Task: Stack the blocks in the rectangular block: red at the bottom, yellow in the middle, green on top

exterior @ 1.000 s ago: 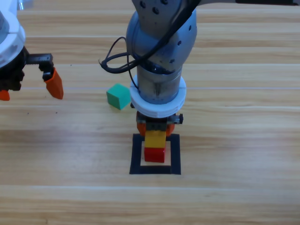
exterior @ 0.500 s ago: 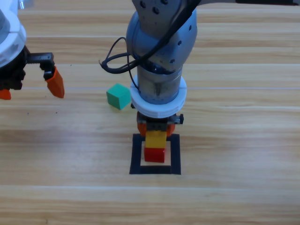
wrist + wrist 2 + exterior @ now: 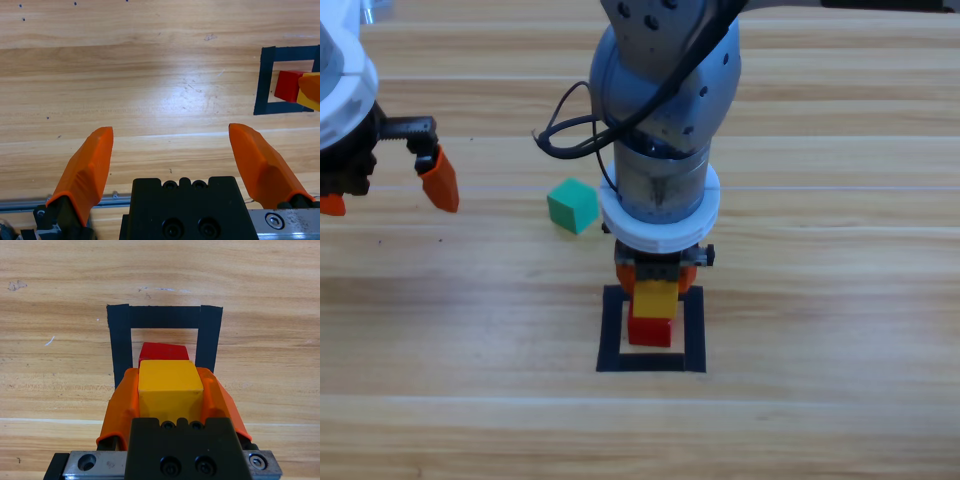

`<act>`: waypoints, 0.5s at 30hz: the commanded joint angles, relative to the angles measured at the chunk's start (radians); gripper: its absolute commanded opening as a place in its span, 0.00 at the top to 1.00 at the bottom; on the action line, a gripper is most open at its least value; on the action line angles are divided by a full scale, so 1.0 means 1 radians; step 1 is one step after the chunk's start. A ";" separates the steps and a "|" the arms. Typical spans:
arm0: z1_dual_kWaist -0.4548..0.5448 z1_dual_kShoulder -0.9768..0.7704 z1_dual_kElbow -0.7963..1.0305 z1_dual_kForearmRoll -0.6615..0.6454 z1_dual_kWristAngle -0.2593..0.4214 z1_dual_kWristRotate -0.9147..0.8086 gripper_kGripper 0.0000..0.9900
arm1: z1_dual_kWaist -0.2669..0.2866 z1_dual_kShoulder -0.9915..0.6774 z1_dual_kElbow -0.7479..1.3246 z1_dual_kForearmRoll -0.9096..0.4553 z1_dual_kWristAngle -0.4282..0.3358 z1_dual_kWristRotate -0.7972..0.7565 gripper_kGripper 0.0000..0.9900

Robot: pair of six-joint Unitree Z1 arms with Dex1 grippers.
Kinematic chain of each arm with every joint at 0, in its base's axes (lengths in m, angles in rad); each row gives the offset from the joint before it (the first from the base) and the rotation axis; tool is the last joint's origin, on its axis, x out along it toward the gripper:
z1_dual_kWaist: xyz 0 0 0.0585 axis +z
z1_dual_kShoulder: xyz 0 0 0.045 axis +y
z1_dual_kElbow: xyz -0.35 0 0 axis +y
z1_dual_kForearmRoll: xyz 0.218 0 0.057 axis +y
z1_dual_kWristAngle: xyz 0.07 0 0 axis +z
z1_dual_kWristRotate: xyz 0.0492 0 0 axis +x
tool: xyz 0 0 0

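The right hand [image 3: 170, 390] grips the yellow cube [image 3: 654, 298] over the red cube [image 3: 650, 330] inside the tape outline [image 3: 611, 335]. The green cube [image 3: 572, 206] sits on the bench [image 3: 840, 300] near the outline; the left hand [image 3: 172, 150] waits wide open at the left edge

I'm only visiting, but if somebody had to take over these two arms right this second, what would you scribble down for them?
Right gripper: shut on the yellow cube, held over the red cube; I cannot tell whether the two touch.
Left gripper: open, holding nothing, waiting at the table's left edge.
Red cube sits inside the black tape rectangle.
Green cube lies loose on the wood, outside the tape, left of the right arm.
Done: red is in place.
Left: set yellow down on red and let go, then fetch green and put it on top.
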 commanded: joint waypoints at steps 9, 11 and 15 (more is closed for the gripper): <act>0.018 0.017 0.029 -0.015 -0.003 0.009 0.00 | 0.031 0.084 -0.020 0.012 -0.010 -0.002 1.00; 0.018 0.016 0.032 -0.015 -0.003 0.009 0.00 | 0.031 0.086 -0.020 0.012 -0.008 -0.002 1.00; 0.018 0.016 0.030 -0.016 -0.003 0.009 0.00 | 0.029 0.097 -0.023 0.012 -0.004 -0.002 1.00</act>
